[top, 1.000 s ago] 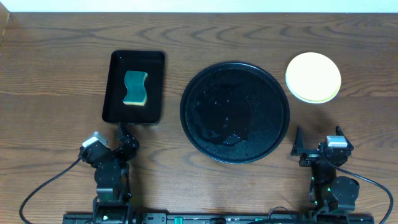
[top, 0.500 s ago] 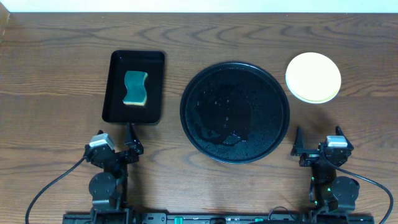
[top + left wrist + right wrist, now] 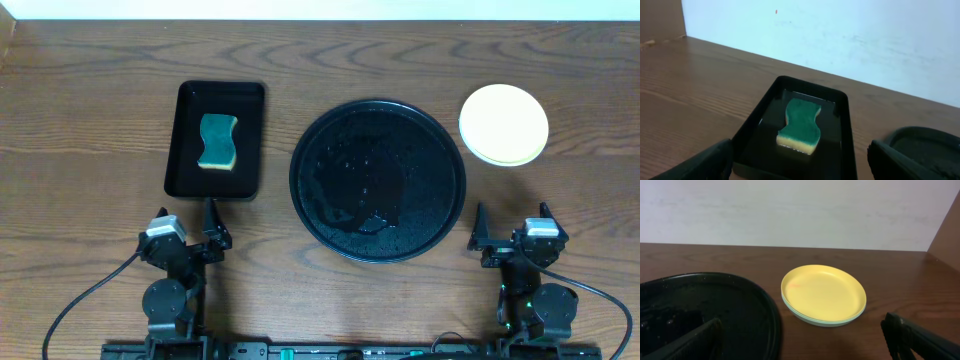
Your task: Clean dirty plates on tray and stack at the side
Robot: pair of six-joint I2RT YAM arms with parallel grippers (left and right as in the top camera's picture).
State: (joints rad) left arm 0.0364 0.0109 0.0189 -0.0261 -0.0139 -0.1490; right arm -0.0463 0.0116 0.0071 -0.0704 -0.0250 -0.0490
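Observation:
The plates [image 3: 503, 123] sit in one stack on the table at the back right, the pale yellow one on top, with mint-green rims under it [image 3: 823, 296]. A faint red-orange smear shows on the yellow plate in the right wrist view. The large round black tray [image 3: 377, 180] lies in the middle, wet and bare of plates; it also shows in the right wrist view [image 3: 705, 310]. My left gripper [image 3: 187, 228] is open and empty near the front left. My right gripper [image 3: 510, 232] is open and empty at the front right, in front of the stack.
A smaller rectangular black tray [image 3: 250, 140] stands at the back left and holds a green sponge [image 3: 218, 141] with a yellow underside [image 3: 801, 124]. A pale wall runs behind the table.
My left gripper has risen a little and turned straight, now facing the rectangular tray. The right arm, the plates and the round tray have not moved.

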